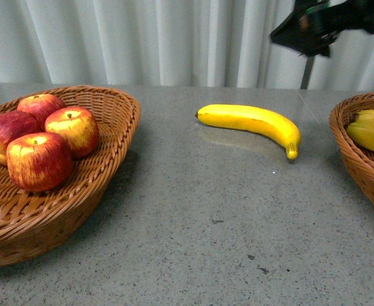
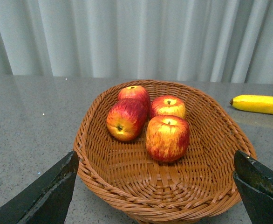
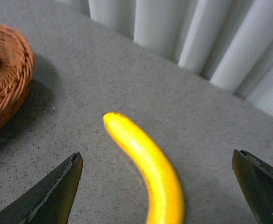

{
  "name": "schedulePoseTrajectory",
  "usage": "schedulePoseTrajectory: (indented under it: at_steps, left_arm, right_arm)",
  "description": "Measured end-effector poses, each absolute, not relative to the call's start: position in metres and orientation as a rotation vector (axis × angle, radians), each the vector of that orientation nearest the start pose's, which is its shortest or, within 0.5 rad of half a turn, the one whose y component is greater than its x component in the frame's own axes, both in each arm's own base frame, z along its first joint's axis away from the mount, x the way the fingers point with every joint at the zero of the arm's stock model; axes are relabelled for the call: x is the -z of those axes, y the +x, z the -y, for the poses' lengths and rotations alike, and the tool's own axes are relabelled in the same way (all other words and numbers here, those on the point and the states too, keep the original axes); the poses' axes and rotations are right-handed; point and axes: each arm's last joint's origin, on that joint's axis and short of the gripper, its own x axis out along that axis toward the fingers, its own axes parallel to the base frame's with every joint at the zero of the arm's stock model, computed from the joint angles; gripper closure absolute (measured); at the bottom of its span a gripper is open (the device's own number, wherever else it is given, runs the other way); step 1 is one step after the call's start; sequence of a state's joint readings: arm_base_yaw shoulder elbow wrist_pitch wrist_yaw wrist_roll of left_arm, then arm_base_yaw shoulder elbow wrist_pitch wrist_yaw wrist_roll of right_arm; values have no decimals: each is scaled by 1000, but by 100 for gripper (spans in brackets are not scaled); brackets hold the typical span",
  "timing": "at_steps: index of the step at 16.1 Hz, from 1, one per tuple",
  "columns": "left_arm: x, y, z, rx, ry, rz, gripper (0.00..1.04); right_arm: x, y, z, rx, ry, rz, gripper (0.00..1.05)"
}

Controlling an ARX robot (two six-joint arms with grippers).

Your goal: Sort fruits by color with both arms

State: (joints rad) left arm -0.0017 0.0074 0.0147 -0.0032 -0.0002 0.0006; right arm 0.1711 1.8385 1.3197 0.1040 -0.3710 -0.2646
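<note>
Loose banana (image 1: 251, 121): lies flat on the bare desk (image 1: 193, 223) between the two wicker baskets, nearer the right one and touching neither. Dark tip is turned toward the left basket.

Sorted so far: four apples (image 1: 39, 160) are grouped in the left basket (image 1: 120, 137). Yellow fruit (image 1: 372, 131) is seen in the right basket, cut off by the frame edge, so no count can be taken.

Right arm (image 1: 321, 22): held high, above and behind the banana. In its wrist view the right fingers (image 3: 52, 196) are spread wide with nothing between them, and the banana is framed in the gap below, not touched.

Left fingers (image 2: 43, 196): spread wide as well and empty, hanging before the apple basket.

Step in hand, as judged: the approach to the last unsorted fruit, assigned to the right arm. The apples appear finished.

Next move, as judged: a descent is called for, with the fingers set across the banana's thick middle rather than along its curve. A firm closure is then needed, as the skin looks smooth and likely to slip. The fruit would then be lifted clear of the right basket's rim and laid beside the yellow fruit there.
</note>
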Motion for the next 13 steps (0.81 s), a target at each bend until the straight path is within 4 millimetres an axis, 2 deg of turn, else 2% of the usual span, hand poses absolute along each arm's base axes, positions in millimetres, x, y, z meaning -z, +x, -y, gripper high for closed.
schedulePoseTrajectory:
  at_steps: [3, 5, 7, 13]
  left_arm:
    - [-168, 97, 0, 2, 1, 4, 7]
    - [-168, 97, 0, 1, 1, 4, 7]
    - [-168, 97, 0, 2, 1, 4, 7]
    - [-168, 97, 0, 2, 1, 4, 7]
  right_arm:
    - [-209, 452, -128, -654, -234, -480, 7]
    - [-199, 471, -142, -673, -257, -520, 7]
    - [-194, 491, -146, -663, -314, -582, 7]
    - [-179, 504, -132, -623, -402, -707, 7]
